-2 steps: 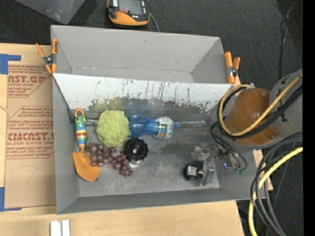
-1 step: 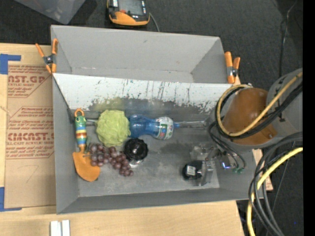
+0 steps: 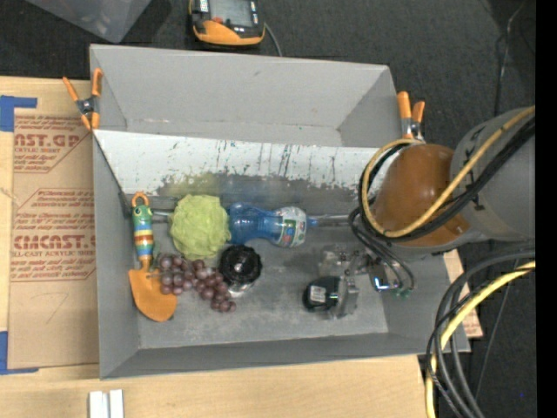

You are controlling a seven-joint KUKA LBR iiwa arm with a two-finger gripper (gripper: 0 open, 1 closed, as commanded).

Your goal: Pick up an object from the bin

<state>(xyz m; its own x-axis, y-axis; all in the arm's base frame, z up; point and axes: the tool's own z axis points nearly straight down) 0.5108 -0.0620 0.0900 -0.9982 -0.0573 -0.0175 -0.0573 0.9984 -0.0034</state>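
My gripper is down near the bin floor in the front right part of the bin. A small black object with a pale label lies right against its left side, touching or nearly touching it. A round black lid-like thing sits further left, beside a bunch of purple grapes. A blue plastic bottle lies on its side behind them, its cap end pointing toward the gripper.
A green leafy ball sits at the back left. An orange toy shovel with a striped handle lies along the left wall. The arm's brown cover and cables hang over the bin's right wall.
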